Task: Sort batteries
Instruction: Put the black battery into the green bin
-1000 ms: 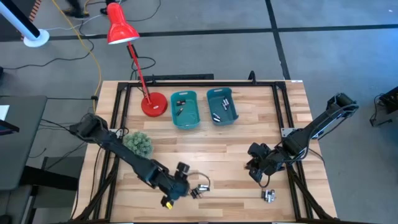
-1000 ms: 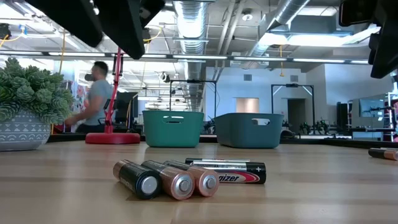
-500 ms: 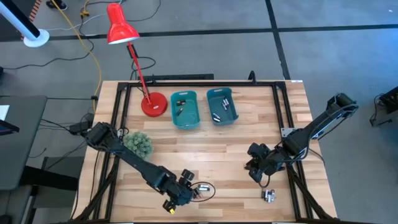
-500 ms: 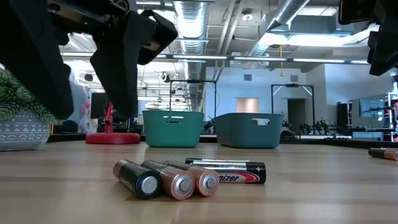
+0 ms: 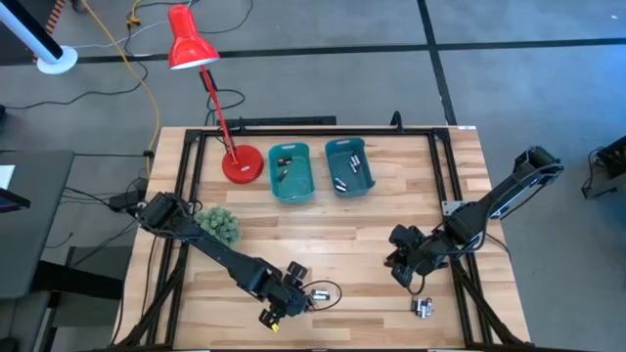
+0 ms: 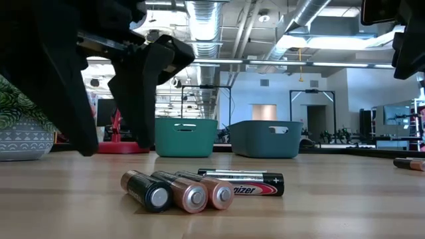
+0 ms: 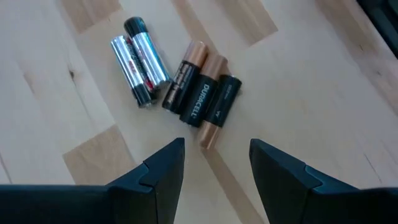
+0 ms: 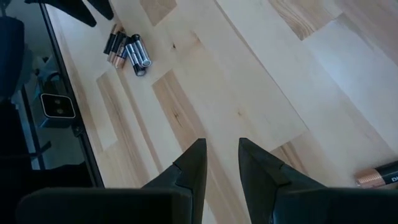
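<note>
High view: left gripper has mainly lowered over the last second and now sits right beside the battery cluster; it was already beside it a moment back. Reads as lining up a pick, nothing lifted yet. Right gripper hasn't moved, parked mid-right, with a second small battery group near the front edge below it. Two teal bins at the back already hold some cells; red lamp and spiky plant sit left, off the direct line to the bins. Low view: left gripper's fingers have dropped into frame behind the batteries, spread, not touching them. Left wrist view: fingers apart, empty, five cells lying packed side by side ahead, so isolating one looks fiddly. Right wrist view: fingers close together but with a gap, holding nothing; one stray battery at frame edge.
</note>
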{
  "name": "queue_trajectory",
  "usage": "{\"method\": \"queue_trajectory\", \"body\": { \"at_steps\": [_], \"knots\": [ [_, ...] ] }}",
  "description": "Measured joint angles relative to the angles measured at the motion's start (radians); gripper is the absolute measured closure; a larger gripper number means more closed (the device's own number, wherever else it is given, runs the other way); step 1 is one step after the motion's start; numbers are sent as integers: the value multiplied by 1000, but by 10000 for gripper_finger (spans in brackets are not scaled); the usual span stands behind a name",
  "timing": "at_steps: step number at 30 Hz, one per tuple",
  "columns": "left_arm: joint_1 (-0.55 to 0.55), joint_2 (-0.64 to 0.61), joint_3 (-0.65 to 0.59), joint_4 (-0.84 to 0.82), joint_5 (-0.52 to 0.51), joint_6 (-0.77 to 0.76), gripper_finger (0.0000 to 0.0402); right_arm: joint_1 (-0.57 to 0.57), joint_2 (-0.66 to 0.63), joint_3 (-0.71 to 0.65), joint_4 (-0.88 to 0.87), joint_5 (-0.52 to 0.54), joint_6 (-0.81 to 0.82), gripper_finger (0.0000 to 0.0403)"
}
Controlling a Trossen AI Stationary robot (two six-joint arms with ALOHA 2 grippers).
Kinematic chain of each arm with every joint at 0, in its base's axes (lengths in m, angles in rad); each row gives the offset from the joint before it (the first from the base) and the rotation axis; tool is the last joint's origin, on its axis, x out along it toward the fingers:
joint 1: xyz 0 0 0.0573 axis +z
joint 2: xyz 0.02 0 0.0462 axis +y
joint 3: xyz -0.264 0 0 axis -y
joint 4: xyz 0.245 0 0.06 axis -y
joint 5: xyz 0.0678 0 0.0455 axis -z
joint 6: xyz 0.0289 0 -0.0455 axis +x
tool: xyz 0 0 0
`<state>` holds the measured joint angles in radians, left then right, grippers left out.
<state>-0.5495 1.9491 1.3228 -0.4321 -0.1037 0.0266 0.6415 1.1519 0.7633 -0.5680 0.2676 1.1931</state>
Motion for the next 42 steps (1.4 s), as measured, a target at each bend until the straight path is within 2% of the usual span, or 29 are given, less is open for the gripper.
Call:
{"method": "queue_trajectory", "body": {
  "at_steps": [42],
  "knots": [
    [1,1,0,5,-4,-34,223,0,0,0,9,0,-15,294]
  ]
}}
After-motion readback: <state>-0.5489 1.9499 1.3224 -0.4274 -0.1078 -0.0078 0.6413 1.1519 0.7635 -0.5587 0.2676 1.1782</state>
